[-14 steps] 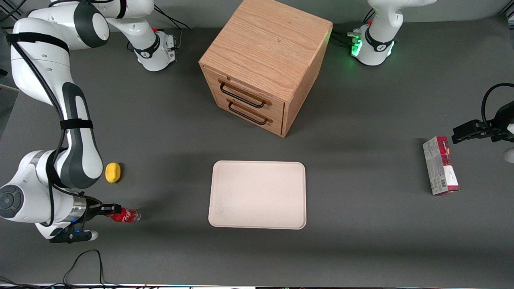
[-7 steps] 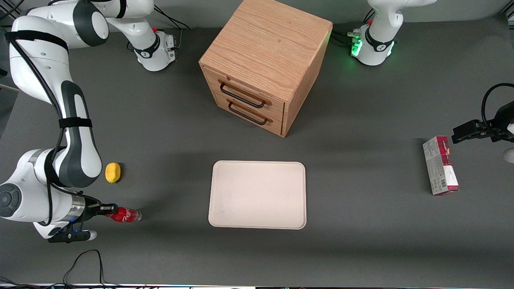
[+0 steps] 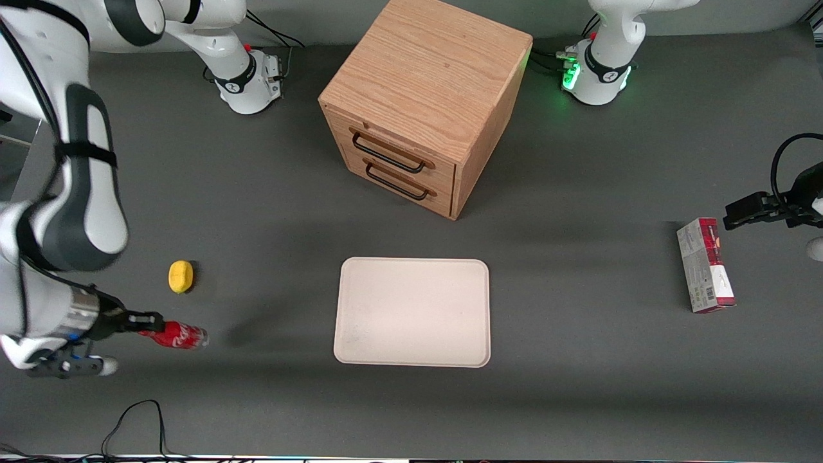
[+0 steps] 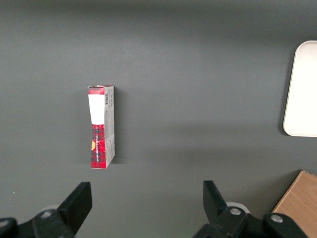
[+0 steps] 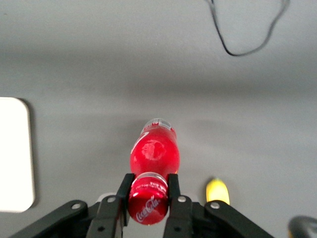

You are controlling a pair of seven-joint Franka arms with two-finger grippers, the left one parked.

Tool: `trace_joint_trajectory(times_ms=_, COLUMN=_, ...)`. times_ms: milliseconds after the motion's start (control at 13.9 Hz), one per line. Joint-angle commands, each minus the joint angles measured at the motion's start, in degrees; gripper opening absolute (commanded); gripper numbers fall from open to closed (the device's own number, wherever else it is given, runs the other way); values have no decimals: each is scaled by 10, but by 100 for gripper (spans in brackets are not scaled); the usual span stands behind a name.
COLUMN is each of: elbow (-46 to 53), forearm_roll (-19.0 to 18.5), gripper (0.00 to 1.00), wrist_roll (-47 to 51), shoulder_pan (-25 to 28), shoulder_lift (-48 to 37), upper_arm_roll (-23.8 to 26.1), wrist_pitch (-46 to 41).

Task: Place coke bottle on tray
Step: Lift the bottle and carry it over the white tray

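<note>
In the front view I have the gripper (image 3: pixel 149 319) clenched on the cap of one small red coke bottle (image 3: pixel 177 335), lifted, well apart from one cream rectangular tray (image 3: pixel 412 312); the right wrist view confirms the grasp, so I judge carry-over comes next.

A dark grey matte bench (image 3: pixel 578 399) fills the scene under soft, even light. A wooden two-drawer cabinet (image 3: pixel 424 96) with black handles stands on it. A black cable (image 3: pixel 138 424) loops near the front edge, possibly trailing off.
</note>
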Motion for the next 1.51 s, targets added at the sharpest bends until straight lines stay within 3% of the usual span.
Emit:
trace_joint_trajectory(times_ms=0, elbow=13, forearm_roll=7, gripper=0, wrist_roll=53, shoulder_pan=3, shoulder_lift=-63, upper_arm_roll=13, wrist_pitch=-87)
trace_joint_trajectory(times_ms=144, elbow=31, forearm_roll=7, gripper=0, wrist_roll=95, shoulder_pan=3, shoulder_lift=-88, upper_arm_roll=35, wrist_pitch=-134)
trace_joint_trajectory(times_ms=432, elbow=17, forearm_roll=-11, gripper=0, wrist_roll=202, shoulder_pan=18, shoulder_lift=-125, upper_arm_roll=114, wrist_pitch=-140)
trace_joint_trajectory(times_ms=649, elbow=-15, forearm_roll=-30, gripper=0, wrist_roll=310, shoulder_pan=42, shoulder_lift=-127, upper_arm_roll=169, wrist_pitch=-76)
trace_joint_trajectory(times_ms=793, elbow=-45, forearm_roll=-79, gripper=0, wrist_roll=349, shoulder_pan=46, shoulder_lift=-124, upper_arm_roll=220, wrist_pitch=-24)
trace_joint_trajectory(times_ms=1441, elbow=-164, forearm_roll=-129, gripper=0, wrist_roll=353, shoulder_pan=68, shoulder_lift=-41, upper_arm_roll=228, wrist_pitch=199)
